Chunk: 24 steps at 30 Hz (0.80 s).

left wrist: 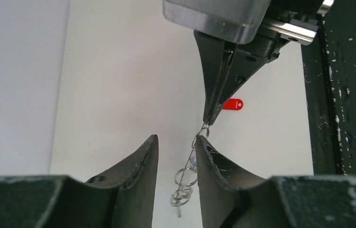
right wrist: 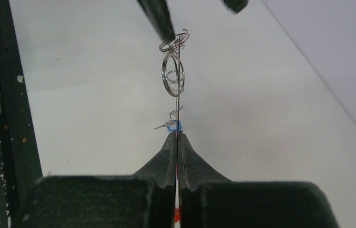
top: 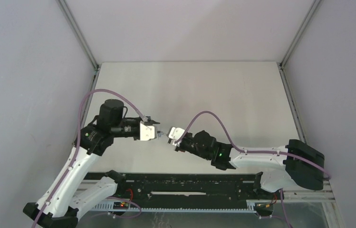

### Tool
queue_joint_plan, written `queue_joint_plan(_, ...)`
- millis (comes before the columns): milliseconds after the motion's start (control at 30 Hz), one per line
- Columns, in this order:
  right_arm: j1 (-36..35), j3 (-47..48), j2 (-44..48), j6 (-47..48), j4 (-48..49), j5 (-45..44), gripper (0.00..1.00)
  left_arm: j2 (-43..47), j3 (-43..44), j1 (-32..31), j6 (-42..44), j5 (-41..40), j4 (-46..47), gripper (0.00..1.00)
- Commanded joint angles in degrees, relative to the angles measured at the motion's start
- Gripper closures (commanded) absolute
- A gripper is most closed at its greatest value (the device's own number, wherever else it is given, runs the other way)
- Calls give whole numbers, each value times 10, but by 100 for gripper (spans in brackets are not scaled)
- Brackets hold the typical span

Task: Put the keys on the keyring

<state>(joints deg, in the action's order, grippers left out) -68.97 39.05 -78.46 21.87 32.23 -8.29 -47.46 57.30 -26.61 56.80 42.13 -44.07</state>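
Note:
The keyring (right wrist: 178, 95) is a thin grey wire seen edge-on, with small loops (right wrist: 172, 76) along it. My right gripper (right wrist: 177, 136) is shut on its near edge and holds it above the table. The blue key (right wrist: 172, 126) hangs just past the right fingertips. My left gripper (left wrist: 176, 140) is open, and the ring (left wrist: 185, 183) passes between its fingers close to the right-hand one. One left finger (right wrist: 159, 19) touches the ring's far loops. The red key head (left wrist: 233, 104) shows beside the right gripper (left wrist: 206, 121); I cannot tell what it rests on. In the top view both grippers, left (top: 159, 134) and right (top: 169, 134), meet tip to tip.
A black rail (top: 180, 190) runs along the table's near edge behind the arm bases and shows in the left wrist view (left wrist: 342, 95) too. Grey enclosure walls with metal posts (top: 78, 33) close the table on three sides.

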Motion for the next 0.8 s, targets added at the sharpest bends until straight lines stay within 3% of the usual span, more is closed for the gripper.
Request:
queue_joint_plan(0, 0, 0, 22, -14, -21, 21, 100, 0, 48, 1, 25, 2, -69, 60)
queue_joint_plan(233, 33, 21, 62, -88, -111, 129, 100, -6, 68, -2, 95, -13, -130, 67)
queue_joint_plan(500, 61, 51, 90, -152, -189, 218, 100, -3, 58, -33, 147, -20, -149, 64)
queue_joint_plan(633, 56, 58, 91, -136, -195, 213, 100, -9, 58, -41, 16, -26, -65, 59)
queue_joint_plan(767, 57, 58, 94, -127, -194, 217, 100, -37, 84, -41, -27, -14, -90, 55)
